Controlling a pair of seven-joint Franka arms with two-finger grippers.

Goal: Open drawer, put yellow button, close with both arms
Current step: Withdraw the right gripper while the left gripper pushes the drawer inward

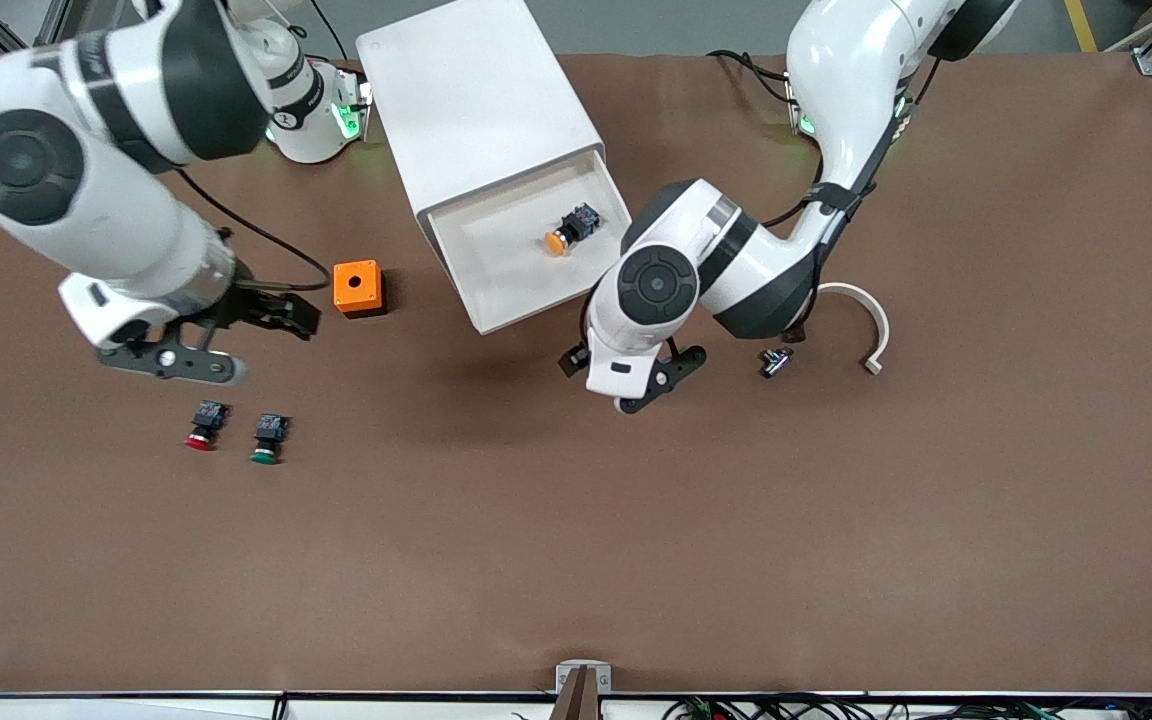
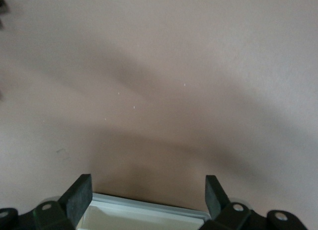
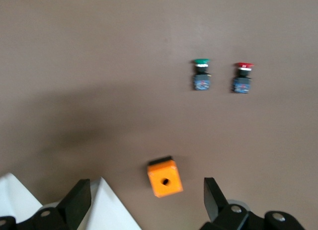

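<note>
The drawer (image 1: 526, 255) stands pulled out of the white cabinet (image 1: 476, 110), its white tray open to the air. In it lies the yellow button (image 1: 569, 229), on its side. Its long axis runs slantwise: the yellow-orange cap points toward the front camera and the right arm's end of the desk, the black-blue body toward the cabinet and the left arm's end. It rests toward the left arm's side of the tray, with bare tray floor around it and nothing touching it.

The left gripper (image 1: 641, 385) hangs over the brown desk (image 1: 576, 540), just off the drawer's front corner at the left arm's end; its jaws are released and hold nothing. In the left wrist view the two fingers (image 2: 79, 197) stand wide apart with the drawer's front edge (image 2: 144, 210) showing between them (only a thin white strip of it).

The right gripper (image 1: 236, 335) is over the desk near the orange box (image 1: 358, 288), its jaws likewise released and empty. The right wrist view shows that box with a hole in its top face, and a white corner of the cabinet (image 3: 107, 205) beside one finger.

The red button (image 1: 205, 424) and the green button (image 1: 269, 438) lie side by side, nearer the front camera than the right gripper. Toward the left arm's end lie a small dark part (image 1: 775, 362) and a curved white piece (image 1: 871, 325). Between the drawer front and the front camera the desk is open.
</note>
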